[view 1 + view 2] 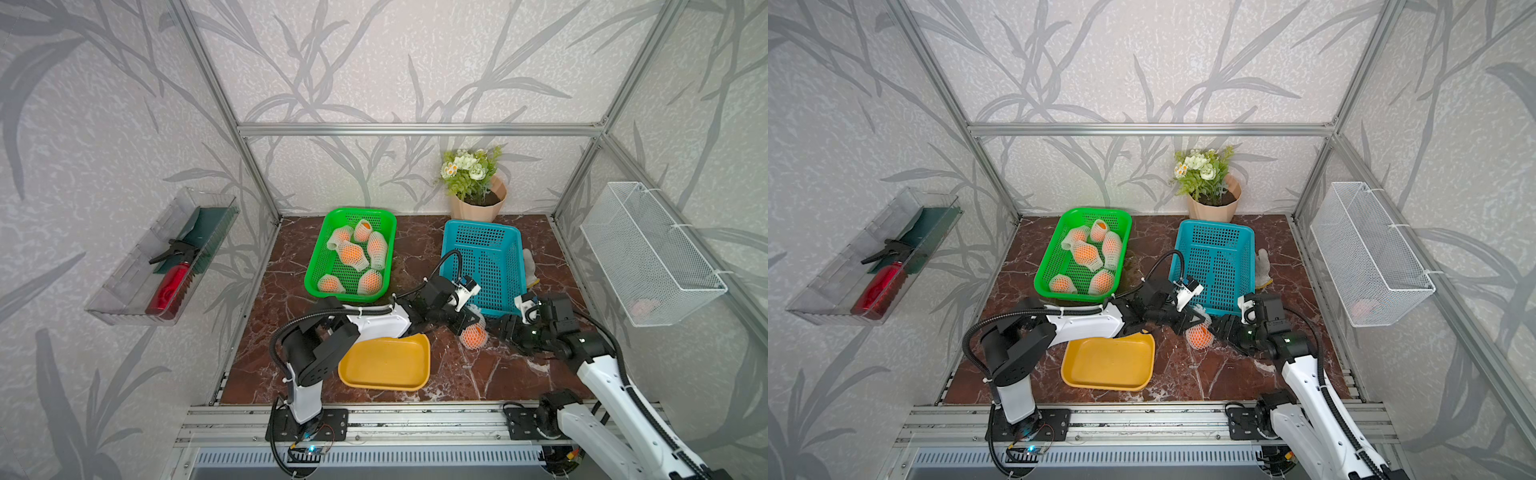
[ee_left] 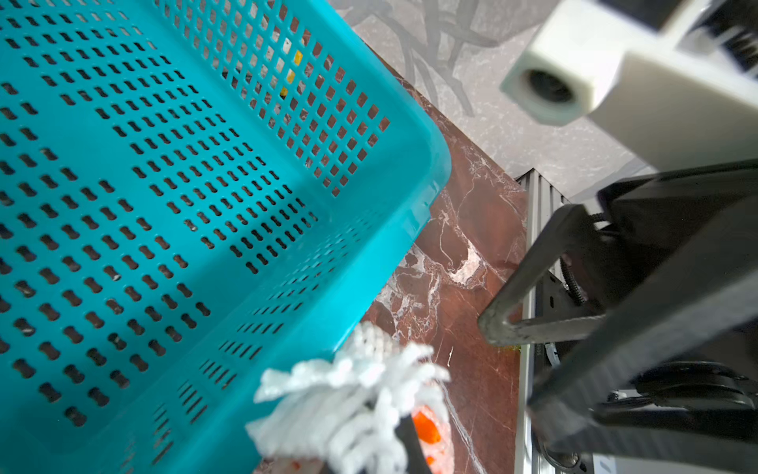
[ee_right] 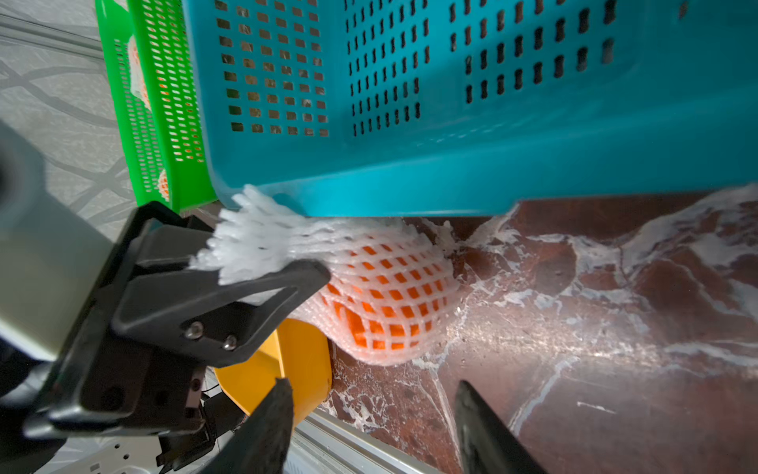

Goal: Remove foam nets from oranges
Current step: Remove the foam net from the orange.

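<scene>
One orange (image 1: 474, 337) in its foam net (image 3: 262, 242) hangs just above the marble table by the blue basket's near corner. My left gripper (image 1: 468, 322) is shut on the bunched free end of that net (image 2: 348, 394). The orange (image 3: 389, 303) bulges in the mesh below the left gripper's fingers (image 3: 262, 287). My right gripper (image 3: 373, 394) stands open a little to the right of the orange, with nothing between its fingers. In both top views several more netted oranges (image 1: 352, 254) (image 1: 1086, 254) lie in the green basket (image 1: 351, 211).
The blue basket (image 1: 446, 249) stands directly behind the held orange. A yellow tray (image 1: 384, 363) lies to the left of it, partly under the left arm. A flower pot (image 1: 478, 203) and a glove (image 1: 528, 262) are at the back. A white wire basket (image 1: 652, 253) hangs on the right wall.
</scene>
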Motion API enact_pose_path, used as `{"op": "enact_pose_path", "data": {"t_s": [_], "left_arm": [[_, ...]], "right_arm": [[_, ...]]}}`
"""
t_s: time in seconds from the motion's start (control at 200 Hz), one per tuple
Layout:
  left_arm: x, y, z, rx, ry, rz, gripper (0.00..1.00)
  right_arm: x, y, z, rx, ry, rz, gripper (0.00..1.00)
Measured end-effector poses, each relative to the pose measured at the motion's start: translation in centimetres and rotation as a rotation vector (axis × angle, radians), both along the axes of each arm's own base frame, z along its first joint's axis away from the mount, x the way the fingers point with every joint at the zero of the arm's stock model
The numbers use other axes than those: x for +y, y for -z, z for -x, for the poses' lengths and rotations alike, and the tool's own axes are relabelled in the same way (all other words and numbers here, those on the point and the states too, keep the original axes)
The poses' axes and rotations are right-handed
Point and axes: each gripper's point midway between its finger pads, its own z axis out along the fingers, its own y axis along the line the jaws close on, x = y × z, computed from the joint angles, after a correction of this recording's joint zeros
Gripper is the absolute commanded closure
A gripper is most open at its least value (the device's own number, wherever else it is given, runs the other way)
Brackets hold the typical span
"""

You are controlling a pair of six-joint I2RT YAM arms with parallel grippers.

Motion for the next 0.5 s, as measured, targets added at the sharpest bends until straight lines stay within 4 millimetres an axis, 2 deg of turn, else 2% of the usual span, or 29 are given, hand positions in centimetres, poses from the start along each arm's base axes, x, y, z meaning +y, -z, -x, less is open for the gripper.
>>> {"op": "enact_pose_path", "data": {"t_s": [0.16, 0.35, 0.4, 0.5], "left_arm": [[-0.2, -0.4, 0.3, 0.030, 0.012, 0.034, 1.00], [-0.6, -0.7, 0.7, 0.074, 0.030, 0.070, 1.00], [-0.8, -0.6, 0.9, 0.093, 0.040, 0.081, 1.00], [-1.1, -0.3, 1.1, 0.126, 0.048, 0.094, 1.00]], "right_arm": [[0.1, 1.0, -0.5, -0.003, -0.013, 0.007, 0.39], [0.2, 2.0, -1.1, -0.023, -0.037, 0.017, 0.45], [0.3, 2.3, -1.2, -0.023, -0.040, 0.019, 0.49], [0.3, 2.2, -1.6, -0.045, -0.047, 0.019, 0.65]]}}
